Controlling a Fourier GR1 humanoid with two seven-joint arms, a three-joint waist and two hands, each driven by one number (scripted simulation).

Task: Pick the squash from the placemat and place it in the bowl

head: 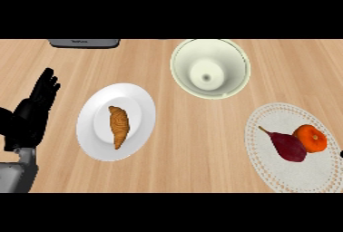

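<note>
A white lace placemat (295, 174) lies at the right of the wooden counter. On it, touching side by side, are a round orange squash (311, 137) and a dark red, pear-shaped vegetable (288, 146) with a pointed tip. A cream bowl (184, 68) stands at the back centre, up and to the left of the placemat, with nothing in it. My left hand (33, 111) rests open at the far left, fingers pointing up, far from the placemat. Only a fingertip of my right hand shows, at the right edge.
A white plate (94, 136) holding a croissant (119, 126) sits left of centre, between my left hand and the bowl. A grey appliance (84, 42) pokes in at the back left edge. Bare wood lies between plate and placemat.
</note>
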